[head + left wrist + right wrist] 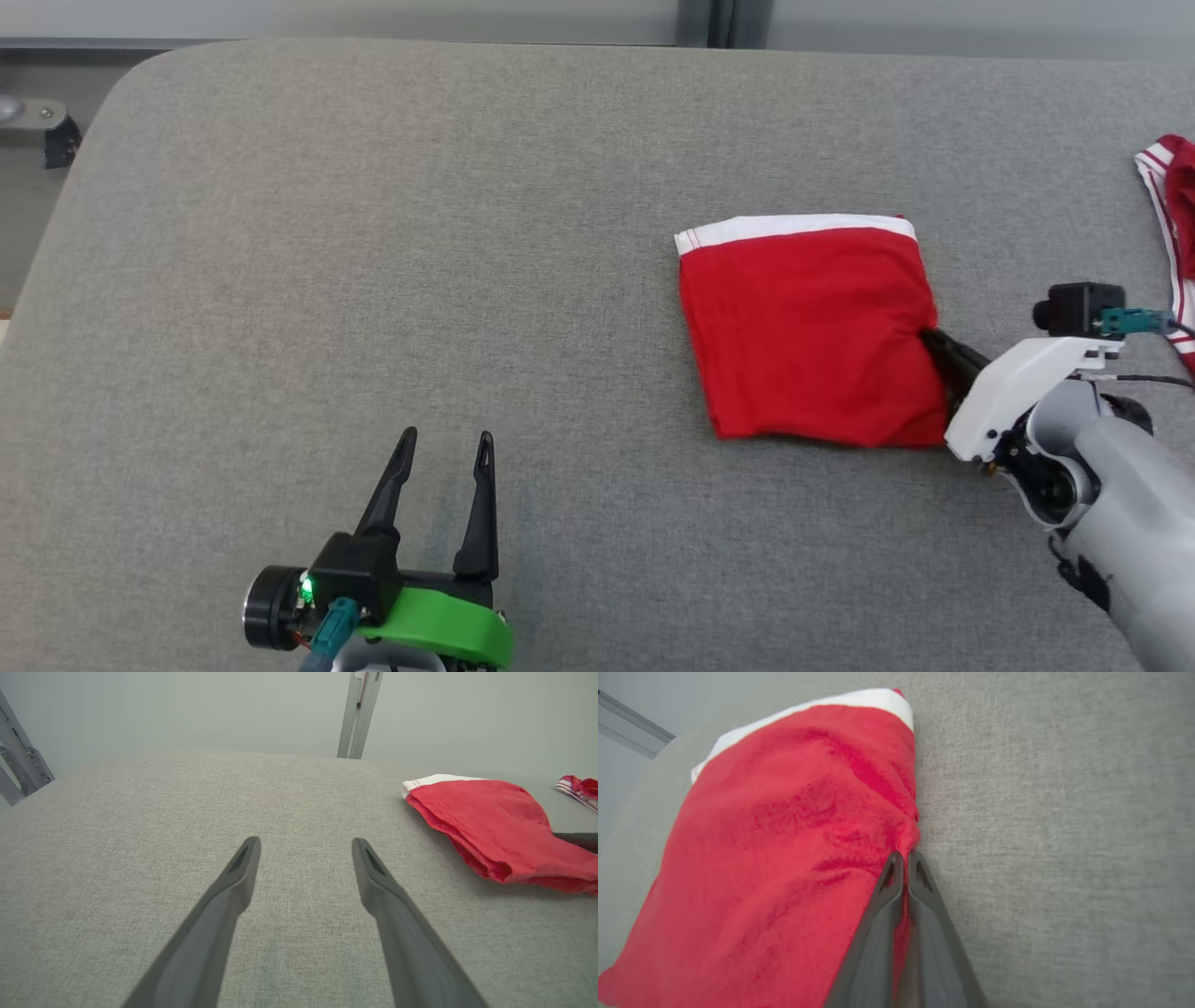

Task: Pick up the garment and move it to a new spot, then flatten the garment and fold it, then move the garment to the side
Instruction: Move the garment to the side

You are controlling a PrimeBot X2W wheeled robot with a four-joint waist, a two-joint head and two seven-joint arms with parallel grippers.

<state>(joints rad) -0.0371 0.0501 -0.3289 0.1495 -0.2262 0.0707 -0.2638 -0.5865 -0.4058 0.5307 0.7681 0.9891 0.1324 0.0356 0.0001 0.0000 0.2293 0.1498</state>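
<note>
The garment (808, 327) lies folded into a red square with a white band along its far edge, right of the table's middle. It also shows in the left wrist view (495, 826) and the right wrist view (784, 858). My right gripper (934, 341) is shut on the garment's right edge, and red cloth is pinched between its fingers (903, 858). My left gripper (446, 443) stands open near the front of the table, well left of the garment, with nothing between its fingers (243, 868).
A smaller red garment with white striped bands (1172, 215) lies at the table's far right edge. The grey fabric tabletop (373, 233) spreads wide to the left and behind. A metal post (359, 714) stands beyond the far edge.
</note>
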